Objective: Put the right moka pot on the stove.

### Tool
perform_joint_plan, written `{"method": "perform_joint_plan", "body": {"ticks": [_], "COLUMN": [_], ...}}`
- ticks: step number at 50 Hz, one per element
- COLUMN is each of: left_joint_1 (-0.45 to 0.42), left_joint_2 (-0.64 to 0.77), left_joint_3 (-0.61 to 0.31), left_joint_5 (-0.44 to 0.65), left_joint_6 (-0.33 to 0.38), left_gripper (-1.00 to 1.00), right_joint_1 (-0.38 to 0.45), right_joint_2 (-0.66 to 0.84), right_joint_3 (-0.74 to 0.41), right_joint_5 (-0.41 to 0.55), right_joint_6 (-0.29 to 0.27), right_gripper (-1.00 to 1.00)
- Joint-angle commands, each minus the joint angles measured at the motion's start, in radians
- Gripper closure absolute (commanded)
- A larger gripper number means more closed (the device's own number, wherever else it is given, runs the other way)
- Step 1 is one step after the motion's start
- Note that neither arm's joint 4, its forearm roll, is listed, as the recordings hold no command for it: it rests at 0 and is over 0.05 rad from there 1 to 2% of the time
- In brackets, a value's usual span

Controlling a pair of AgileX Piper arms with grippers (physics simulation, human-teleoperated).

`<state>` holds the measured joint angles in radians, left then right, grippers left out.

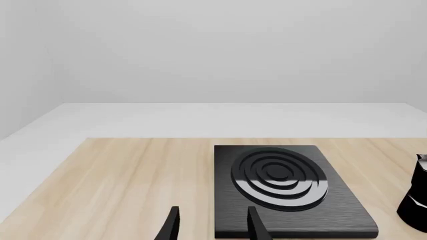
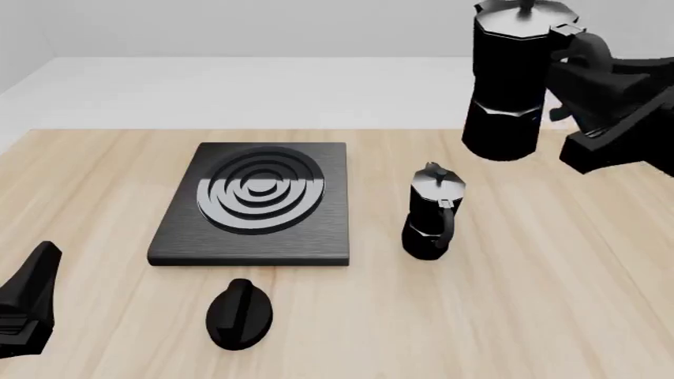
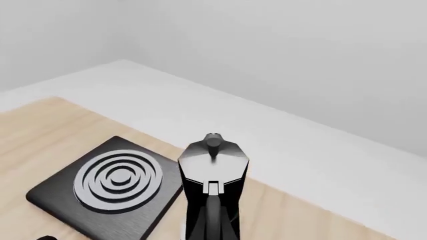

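A: Where do we see the right moka pot?

B: We see it up in the air, clear of the table, beyond and to the right of the stove. It hangs upright, and the right gripper is pinched on its handle side. In the right wrist view we look down on the pot's shiny lid and knob, with its handle running toward the camera and the stove lower down beside it.

A: And the stove itself?

B: We see it lying flat on the wooden table, its burner rings bare. The other moka pot stands on the table just to the right of the stove, and a small black oval knob lies just in front of the stove's near edge.

A: What about the left gripper?

B: Its two fingers stand spread apart with nothing between them, low near the stove's front left corner.
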<state>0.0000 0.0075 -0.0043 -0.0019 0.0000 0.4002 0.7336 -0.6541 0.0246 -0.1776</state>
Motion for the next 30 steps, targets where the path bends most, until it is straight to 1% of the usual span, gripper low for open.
{"method": "perform_joint_plan", "body": {"ticks": [1, 5, 7, 8, 10, 11, 18, 19, 30], "left_joint_1": [0.0, 0.0, 0.0, 0.0, 0.0, 0.0, 0.0, 0.0, 0.0], "left_joint_2": [0.0, 0.0, 0.0, 0.0, 0.0, 0.0, 0.0, 0.0, 0.0], "left_joint_3": [0.0, 0.0, 0.0, 0.0, 0.0, 0.0, 0.0, 0.0, 0.0], "left_joint_5": [0.0, 0.0, 0.0, 0.0, 0.0, 0.0, 0.0, 0.0, 0.0], "left_joint_6": [0.0, 0.0, 0.0, 0.0, 0.0, 0.0, 0.0, 0.0, 0.0], "left_gripper": [-1.0, -1.0, -1.0, -1.0, -1.0, -1.0, -1.0, -1.0, -1.0], "right_joint_1": [0.07, 0.084, 0.093, 0.092, 0.095, 0.118, 0.147, 0.163, 0.196], "right_joint_2": [0.162, 0.196, 0.217, 0.232, 0.253, 0.32, 0.401, 0.447, 0.545], "right_joint_3": [-0.074, -0.086, -0.09, -0.091, -0.091, -0.104, -0.138, -0.163, -0.2], "right_joint_5": [-0.137, -0.163, -0.195, -0.209, -0.233, -0.279, -0.322, -0.341, -0.39], "right_joint_6": [-0.002, -0.002, 0.007, -0.004, -0.004, -0.016, -0.026, -0.032, -0.031], "right_gripper": [1.0, 1.0, 1.0, 1.0, 1.0, 1.0, 1.0, 1.0, 1.0]}}
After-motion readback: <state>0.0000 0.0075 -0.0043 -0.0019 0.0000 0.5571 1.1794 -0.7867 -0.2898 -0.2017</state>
